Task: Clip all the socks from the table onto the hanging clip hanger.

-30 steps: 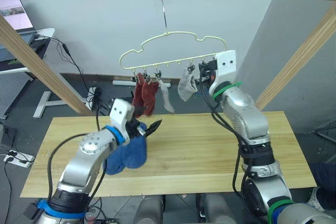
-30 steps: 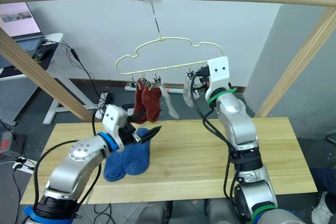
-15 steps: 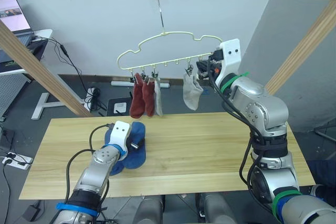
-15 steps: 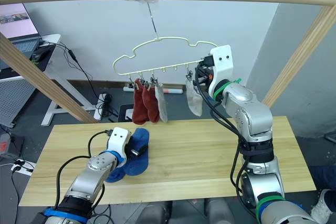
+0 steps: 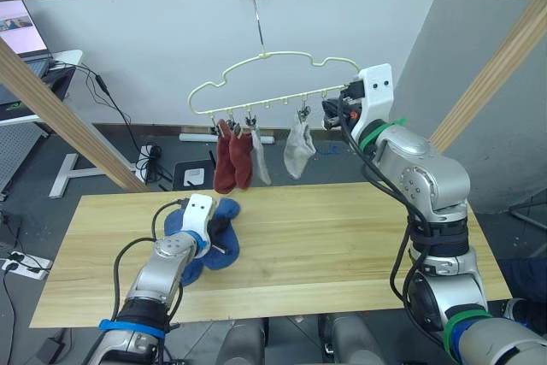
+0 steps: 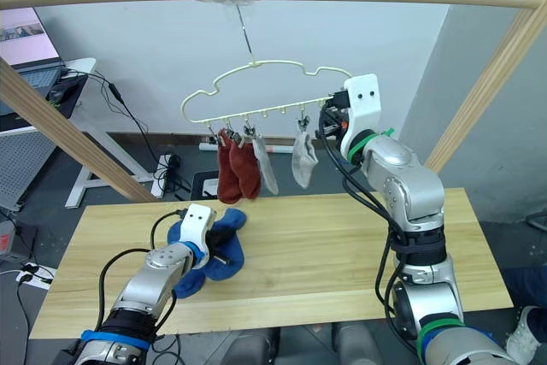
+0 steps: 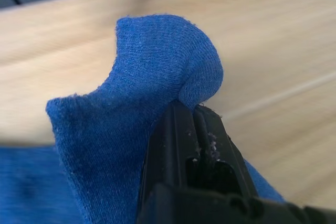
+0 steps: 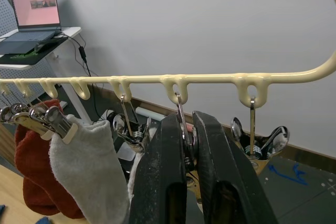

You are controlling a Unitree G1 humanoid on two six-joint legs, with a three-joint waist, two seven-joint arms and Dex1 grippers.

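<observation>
Currently the left gripper [image 7: 191, 129] is pinched onto a fold of a blue sock [image 7: 152, 72], which lies with the other blue sock [image 6: 224, 226] near the tabletop's [image 5: 342, 237] left end. Up at the clip hanger [image 5: 265, 74], the right gripper [image 8: 185, 129] is closed around a metal clip [image 8: 181, 109] near the bar's right end. Two rust red socks [image 5: 231, 160] and two grey socks [image 5: 297, 147] hang clipped along the bar.

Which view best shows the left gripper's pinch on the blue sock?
The left wrist view: the left gripper is shut on a raised fold of the blue sock. Both head views show the sock on the table, with the pinch hidden behind the wrist.
</observation>
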